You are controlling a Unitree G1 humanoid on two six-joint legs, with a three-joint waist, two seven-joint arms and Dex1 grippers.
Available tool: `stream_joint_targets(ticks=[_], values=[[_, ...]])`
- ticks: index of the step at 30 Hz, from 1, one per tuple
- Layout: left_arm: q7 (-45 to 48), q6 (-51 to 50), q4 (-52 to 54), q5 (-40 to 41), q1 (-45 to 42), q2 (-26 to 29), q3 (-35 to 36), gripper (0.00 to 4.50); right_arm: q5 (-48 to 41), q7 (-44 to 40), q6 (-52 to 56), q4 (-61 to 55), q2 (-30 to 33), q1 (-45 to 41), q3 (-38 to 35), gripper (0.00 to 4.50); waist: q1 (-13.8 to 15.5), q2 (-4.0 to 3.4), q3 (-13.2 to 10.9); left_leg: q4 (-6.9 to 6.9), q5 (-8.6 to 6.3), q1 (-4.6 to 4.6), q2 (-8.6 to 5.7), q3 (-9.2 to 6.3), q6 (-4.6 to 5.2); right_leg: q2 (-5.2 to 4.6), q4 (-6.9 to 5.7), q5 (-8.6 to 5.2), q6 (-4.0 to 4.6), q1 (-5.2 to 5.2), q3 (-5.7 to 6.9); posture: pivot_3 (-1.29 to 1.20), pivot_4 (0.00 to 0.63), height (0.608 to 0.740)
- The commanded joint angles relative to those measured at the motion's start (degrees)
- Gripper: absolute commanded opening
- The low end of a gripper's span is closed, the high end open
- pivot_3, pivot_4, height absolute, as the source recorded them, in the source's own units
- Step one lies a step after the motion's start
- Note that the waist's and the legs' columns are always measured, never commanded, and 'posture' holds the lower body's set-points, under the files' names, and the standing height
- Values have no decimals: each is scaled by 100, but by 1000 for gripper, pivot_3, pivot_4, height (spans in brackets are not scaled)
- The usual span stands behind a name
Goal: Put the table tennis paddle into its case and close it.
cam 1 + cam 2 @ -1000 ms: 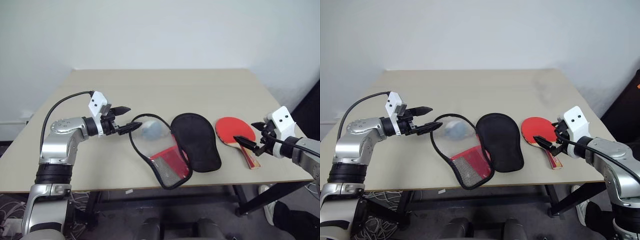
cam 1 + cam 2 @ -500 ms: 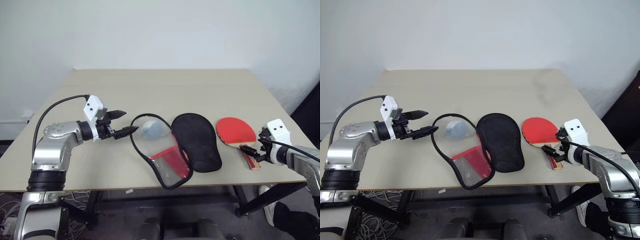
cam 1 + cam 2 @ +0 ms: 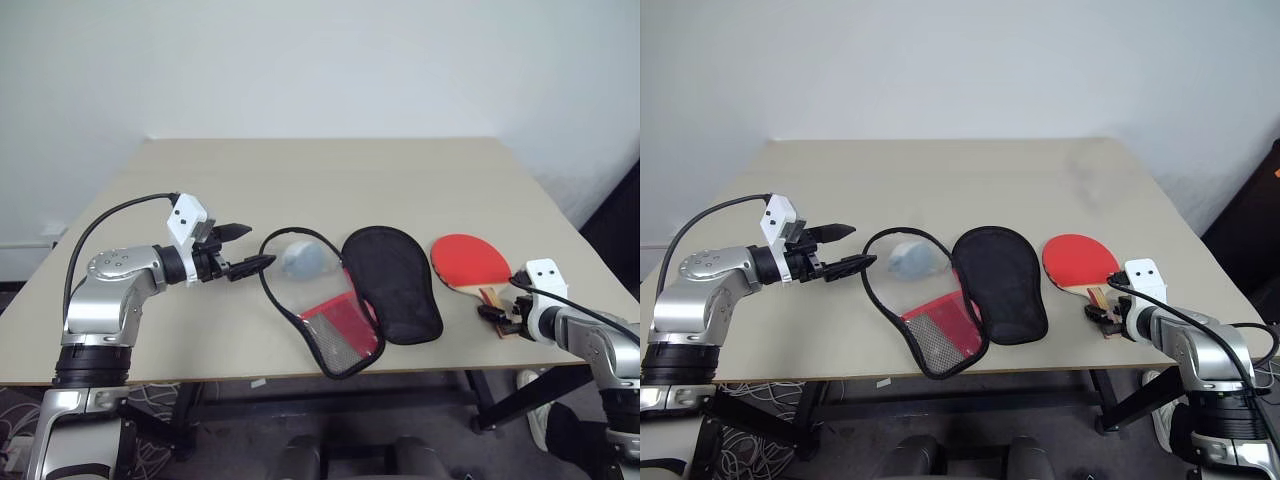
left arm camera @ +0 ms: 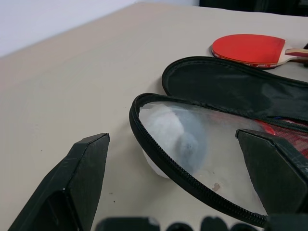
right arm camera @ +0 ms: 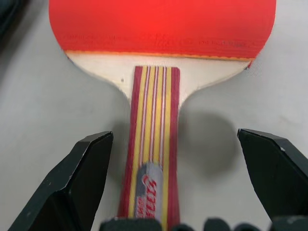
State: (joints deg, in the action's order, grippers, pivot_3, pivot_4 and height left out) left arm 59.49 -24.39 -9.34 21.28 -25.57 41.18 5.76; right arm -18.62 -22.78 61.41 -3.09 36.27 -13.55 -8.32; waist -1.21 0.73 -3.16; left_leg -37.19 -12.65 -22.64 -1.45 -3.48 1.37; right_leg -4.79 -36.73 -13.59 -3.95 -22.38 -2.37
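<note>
both grippers stand wide open and hold nothing. the right gripper (image 5: 178, 183) straddles the handle of the table tennis paddle (image 3: 472, 262) without touching it. the left gripper (image 3: 245, 250) hovers just beside the case (image 3: 350, 295), which lies unzipped and spread flat.

Bare table (image 5: 38, 86) either side of the paddle handle (image 5: 151, 144), between the wide-set right claw (image 5: 180, 192) fingers.

A beige rectangular wooden table (image 3: 330, 170) spans the frame's middle. At its centre lies an opened black fabric paddle-shaped zip case (image 3: 392, 280), its clear half (image 3: 315, 300) to the left. Inside that half, toward the upper end, sits a small grey-blue lump (image 3: 303, 261). Right of the case lies a red-faced wooden-handled table tennis paddle (image 3: 471, 261).
</note>
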Motion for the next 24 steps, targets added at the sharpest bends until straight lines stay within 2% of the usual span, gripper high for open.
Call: stream_joint_targets(ticks=[1,8,12,16,20,24], values=[[-63,1,224,99,-74,7,122,4500,61,156,-8,-18,-62,-221,-166,3615,1,0,0,0,0,0,0,0,0,0,0,0,1,0,0,0,0,740],[-98,-11,222,92,-73,2,127,4500,109,237,-26,43,-169,-263,-154,1124,1,0,0,-1,0,0,-1,-1,0,0,0,0,0,2,0,0,0,740],[-119,-19,226,94,-74,5,126,4500,187,419,-205,127,-280,-373,-228,1091,-1,1,1,-2,0,1,-1,-1,0,0,0,0,0,3,1,0,0,740],[-142,1,189,78,-113,-9,112,4500,127,818,-291,194,-618,-712,-624,1091,-31,2,1,-4,1,5,3,3,1,3,-1,2,1,3,-3,0,0,740],[-160,28,149,59,-167,-35,81,4500,-138,959,-73,-242,-1022,-1052,-785,1091,-28,-8,0,4,2,2,2,3,1,3,-6,12,17,-7,-5,0,0,740],[-164,59,92,26,-236,-71,37,4500,-362,1085,483,-1038,-1563,-1306,-461,1091,-30,-9,0,12,2,1,7,0,1,11,-6,18,27,-11,-7,0,0,740]])
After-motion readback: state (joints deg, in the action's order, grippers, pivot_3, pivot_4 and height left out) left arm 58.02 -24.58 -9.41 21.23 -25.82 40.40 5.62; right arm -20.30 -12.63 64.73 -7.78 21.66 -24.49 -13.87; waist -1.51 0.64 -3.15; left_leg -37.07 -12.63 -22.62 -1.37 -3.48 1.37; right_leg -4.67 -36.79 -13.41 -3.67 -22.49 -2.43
